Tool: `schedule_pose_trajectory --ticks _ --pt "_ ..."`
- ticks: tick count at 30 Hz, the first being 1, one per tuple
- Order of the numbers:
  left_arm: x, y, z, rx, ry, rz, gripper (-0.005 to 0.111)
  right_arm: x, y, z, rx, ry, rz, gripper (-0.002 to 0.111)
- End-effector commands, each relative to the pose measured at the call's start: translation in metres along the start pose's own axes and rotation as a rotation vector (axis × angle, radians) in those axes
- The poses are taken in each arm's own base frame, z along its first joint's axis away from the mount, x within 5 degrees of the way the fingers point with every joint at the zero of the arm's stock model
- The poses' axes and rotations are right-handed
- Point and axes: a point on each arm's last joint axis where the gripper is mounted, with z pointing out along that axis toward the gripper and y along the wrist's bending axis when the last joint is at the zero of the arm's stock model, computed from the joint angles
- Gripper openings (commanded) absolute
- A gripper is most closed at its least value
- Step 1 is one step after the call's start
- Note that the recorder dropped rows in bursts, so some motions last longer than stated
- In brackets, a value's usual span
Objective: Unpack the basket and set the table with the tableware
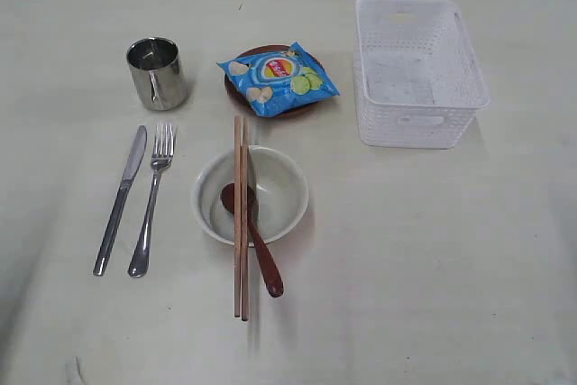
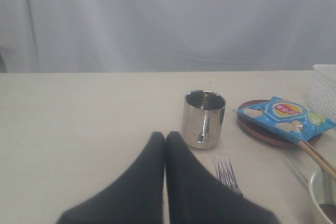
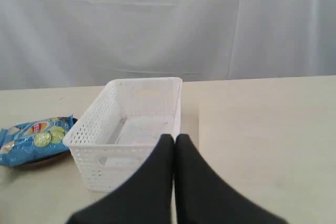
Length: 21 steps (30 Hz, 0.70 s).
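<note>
The white lattice basket (image 1: pixel 418 69) (image 3: pixel 131 124) stands empty at the back right of the cream table (image 1: pixel 433 259). A steel cup (image 1: pixel 157 72) (image 2: pixel 203 118) stands at the back left. Knife (image 1: pixel 120 198) and fork (image 1: pixel 151 200) (image 2: pixel 227 172) lie side by side. The cream bowl (image 1: pixel 275 188) holds a reddish-brown spoon (image 1: pixel 253 236), with chopsticks (image 1: pixel 241 215) laid across it. A blue chips bag (image 1: pixel 278 77) (image 2: pixel 286 116) (image 3: pixel 34 137) lies on the brown plate (image 1: pixel 302 107) (image 2: pixel 262 132). Neither arm shows in the exterior view. My left gripper (image 2: pixel 165 137) is shut and empty, short of the cup. My right gripper (image 3: pixel 174 139) is shut and empty, well short of the basket.
A pale curtain hangs behind the table's far edge in both wrist views. Bare tabletop stretches in front of the basket on the right and left of the knife.
</note>
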Motion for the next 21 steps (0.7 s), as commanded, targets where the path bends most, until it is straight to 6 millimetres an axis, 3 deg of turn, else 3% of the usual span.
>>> schedule_pose_trajectory --ticks 1,9,13,21 --pt "0.0002 0.0000 -0.0001 0.002 -0.007 0.000 0.000 0.0104 0.0002 -0.0008 -0.006 0.102 -0.051 0.000" --pt "0.0002 0.0000 -0.0001 0.002 -0.007 0.000 0.000 0.0110 0.0011 -0.0009 -0.024 0.110 -0.051 0.000" --pt "0.0002 0.0000 -0.0001 0.002 -0.007 0.000 0.000 0.0103 -0.0065 -0.0010 0.062 0.102 0.003 0.000" --pt "0.0002 0.0000 -0.0001 0.002 -0.007 0.000 0.000 0.0133 -0.0065 -0.0013 0.057 0.137 -0.067 0.000"
